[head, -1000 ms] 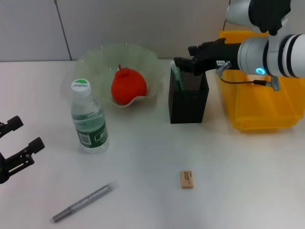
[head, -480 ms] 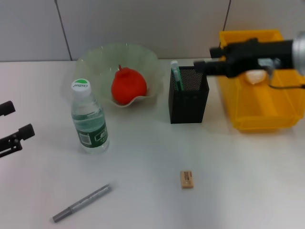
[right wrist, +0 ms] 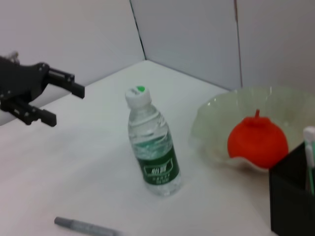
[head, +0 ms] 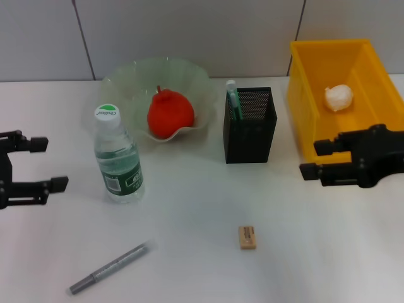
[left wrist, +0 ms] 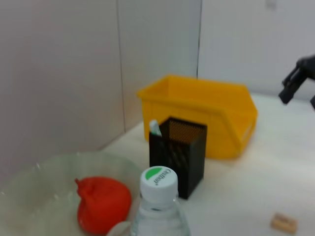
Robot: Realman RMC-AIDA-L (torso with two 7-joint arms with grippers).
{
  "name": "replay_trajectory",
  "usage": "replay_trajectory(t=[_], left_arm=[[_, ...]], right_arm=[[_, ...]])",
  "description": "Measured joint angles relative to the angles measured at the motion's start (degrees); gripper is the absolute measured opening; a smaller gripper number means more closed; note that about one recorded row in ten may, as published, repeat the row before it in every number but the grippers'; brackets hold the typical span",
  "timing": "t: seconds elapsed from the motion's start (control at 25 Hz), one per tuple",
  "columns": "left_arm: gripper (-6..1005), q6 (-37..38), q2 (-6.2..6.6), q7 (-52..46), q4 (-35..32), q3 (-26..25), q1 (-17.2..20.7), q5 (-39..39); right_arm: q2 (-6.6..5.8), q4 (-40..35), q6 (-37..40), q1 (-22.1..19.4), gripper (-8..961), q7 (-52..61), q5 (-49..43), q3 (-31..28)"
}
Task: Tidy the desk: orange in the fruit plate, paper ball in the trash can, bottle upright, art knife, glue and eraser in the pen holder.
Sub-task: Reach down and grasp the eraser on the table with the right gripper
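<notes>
Judging from the head view, the eraser [head: 247, 237] and art knife [head: 108, 268] are left to collect, low in the frame on the white desk [head: 189, 208]. Orange [head: 169, 113] is seen in the fruit plate [head: 126, 79], paper ball [head: 339, 97] in the trash can [head: 303, 82], bottle [head: 118, 158] upright, glue [head: 232, 98] in the pen holder [head: 249, 129]. Right gripper [head: 319, 158], spread wide and empty, is seen at right; left gripper [head: 49, 164], also spread and empty, at left. A descent onto the eraser seems called for.

Left wrist view: pale wall panels [left wrist: 59, 73] are shown behind.

Right wrist view: bottle and art knife are shown on plain white surface.
</notes>
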State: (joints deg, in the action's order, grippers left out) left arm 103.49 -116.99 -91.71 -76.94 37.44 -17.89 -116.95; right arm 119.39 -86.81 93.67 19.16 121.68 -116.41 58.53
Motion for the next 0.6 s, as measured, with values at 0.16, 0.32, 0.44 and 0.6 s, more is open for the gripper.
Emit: replay_trajectory(t=[0.16, 0.32, 0.44, 0.6], left_arm=[[807, 3.5, -1.03, -7.3, -12.2, 4.5, -2.2, -10.0], [807, 5.7, -1.07, -12.0, -17.4, 8.2, -3.0, -14.7], [807, 9.8, -0.86, -17.9, -20.4, 12.1, -4.4, -17.1], [807, 11.2, -1.08, -25.2, -22.9, 18.6, -5.3, -21.1]], right_arm=[[0.0, 0.4, 1.5, -1.6, 627, -1.0, -0.2, -2.2], [0.0, 0.9, 2.1, -2.1, 626, -1.5, -0.2, -3.6], [-0.05, 1.2, 3.1, -2.2, 626, -2.0, -0.3, -4.7], [-0.23, 1.2, 4.7, -2.1, 626, -2.6, -0.7, -5.3]])
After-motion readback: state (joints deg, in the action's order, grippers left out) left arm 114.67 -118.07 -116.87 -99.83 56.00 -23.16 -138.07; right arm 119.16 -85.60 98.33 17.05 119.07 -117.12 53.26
